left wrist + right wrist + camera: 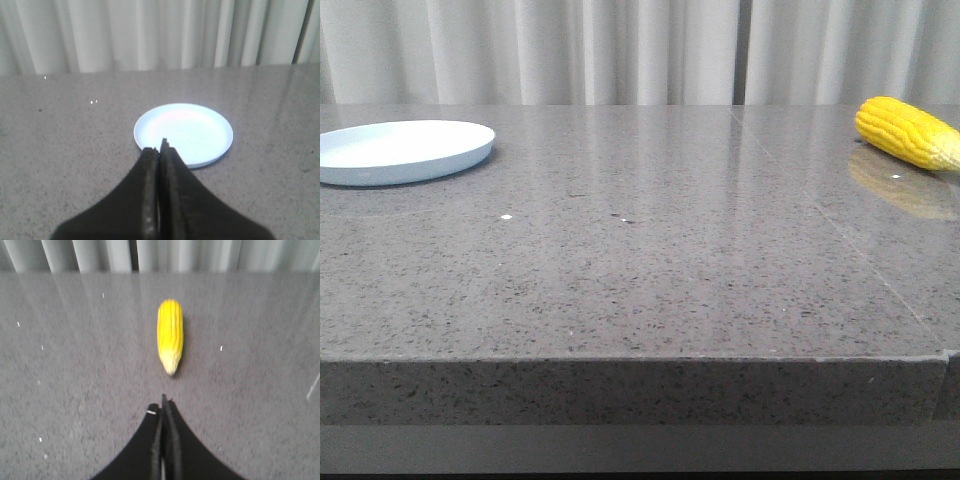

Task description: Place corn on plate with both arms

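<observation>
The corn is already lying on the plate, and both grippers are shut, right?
Not quite. The corn lies on the table, far right of the plate, as the front view shows. Both the left gripper and right gripper are shut.

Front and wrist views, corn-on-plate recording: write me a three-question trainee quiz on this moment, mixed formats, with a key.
1. True or false: the corn already lies on the plate.
2. Multiple choice: in the front view, the plate sits at the A) far left B) centre C) far right of the table.
3. Fill in: the left gripper and right gripper both show their fingers ____.

Key: 1 false; the corn lies on the table at the far right. 2 A. 3 shut, holding nothing.
</observation>
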